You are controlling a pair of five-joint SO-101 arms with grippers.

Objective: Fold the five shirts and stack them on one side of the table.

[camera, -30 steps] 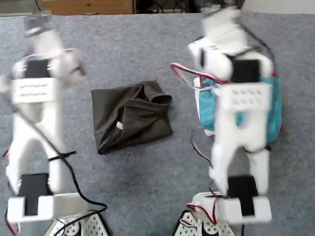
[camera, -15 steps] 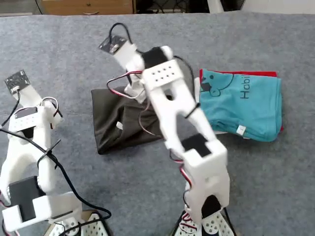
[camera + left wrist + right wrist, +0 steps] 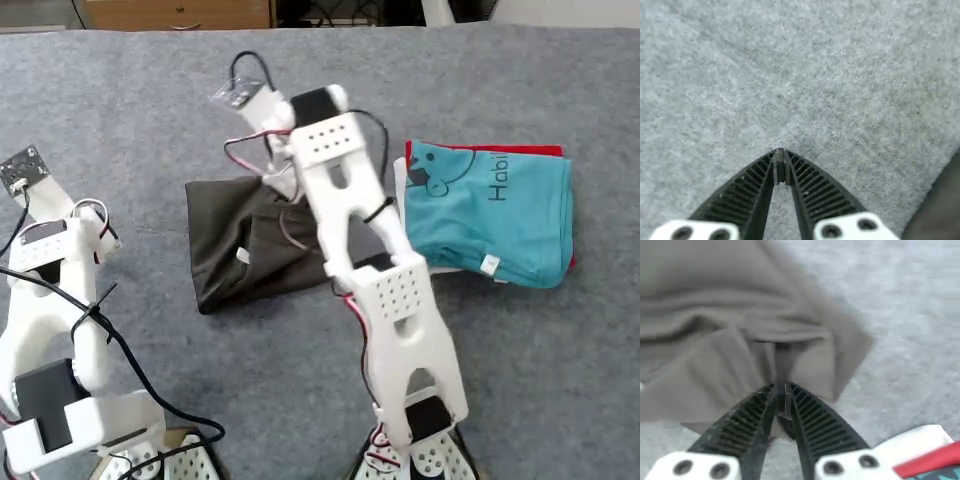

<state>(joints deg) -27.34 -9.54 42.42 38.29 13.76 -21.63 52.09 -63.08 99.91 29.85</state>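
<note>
**Both pincers closed, the right one at the dark shirt**

The dark brown folded cotton shirt (image 3: 228, 235) lies in the middle of the grey felt-covered table (image 3: 130, 90). The right gripper (image 3: 782, 402) is just over its rumpled edge with the fingers pressed together; whether any cloth is caught between them I cannot tell. The left gripper (image 3: 779, 167) hangs over bare felt near the shirt, also fully closed and holding nothing. On the right side of the table a folded teal shirt (image 3: 490, 215) rests on top of a red shirt (image 3: 530, 150), near the dark one but apart from it.
</note>
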